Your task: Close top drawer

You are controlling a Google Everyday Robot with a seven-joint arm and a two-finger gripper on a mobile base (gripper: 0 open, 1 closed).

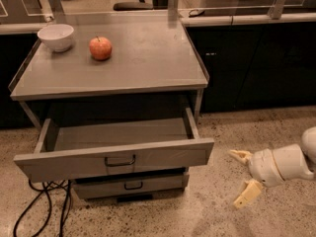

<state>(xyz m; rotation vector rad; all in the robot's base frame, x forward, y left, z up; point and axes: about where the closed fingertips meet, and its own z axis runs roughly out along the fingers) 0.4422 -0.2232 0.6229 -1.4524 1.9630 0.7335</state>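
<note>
The gripper (244, 176) hangs low over the speckled floor (207, 216), right of the grey cabinet (138, 58), its two pale fingers (248, 194) spread wide apart, holding and touching nothing. The top drawer (163, 157) stands pulled out, its black handle (120, 161) facing forward, well apart from the gripper. An apple (100, 48) and a white bowl (56, 36) sit on the cabinet top.

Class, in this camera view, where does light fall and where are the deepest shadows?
Camera view: light from above brightens the cabinet top, apple and bowl; deepest shadow fills the recess above the open top drawer and under its front; the gripper, jaws open, low right over the floor, is well lit.
</note>
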